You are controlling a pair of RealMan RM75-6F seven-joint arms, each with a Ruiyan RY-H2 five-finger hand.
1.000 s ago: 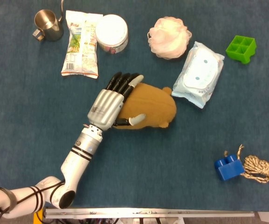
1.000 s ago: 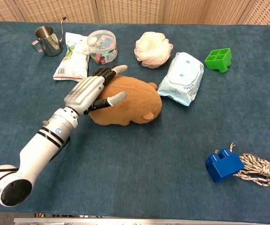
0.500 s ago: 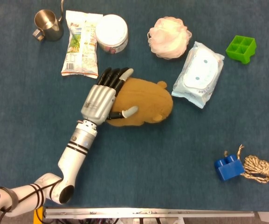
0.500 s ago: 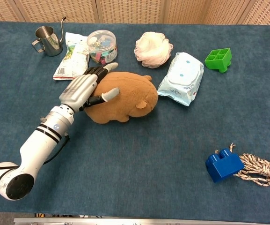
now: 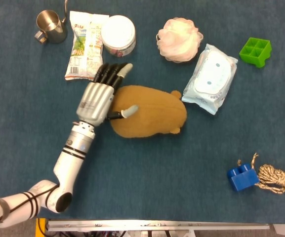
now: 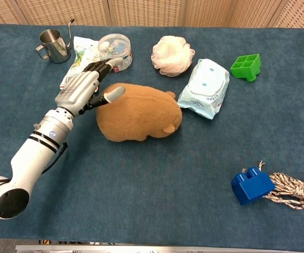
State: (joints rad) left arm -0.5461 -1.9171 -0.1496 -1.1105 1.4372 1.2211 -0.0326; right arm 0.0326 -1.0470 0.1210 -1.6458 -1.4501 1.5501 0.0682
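A brown plush animal [image 5: 149,111] [image 6: 138,113] lies on its side in the middle of the blue cloth. My left hand [image 5: 100,94] [image 6: 83,89] is at its left end, with the fingers stretched out and apart, pointing toward the snack packet [image 5: 85,47]. Only the thumb tip reaches the plush's left edge; the palm is off it and holds nothing. My right hand shows in neither view.
Along the back stand a metal cup [image 5: 51,27], a round white-lidded tub [image 5: 118,34], a pink bath pouf [image 5: 179,39], a wet-wipes pack [image 5: 210,79] and a green block [image 5: 255,51]. A blue brick [image 5: 242,177] and a rope coil [image 5: 279,178] lie at the front right.
My left hand has let go of the plush and drawn back to the left and toward the snack packet. The plush shifted slightly right and has settled flat.
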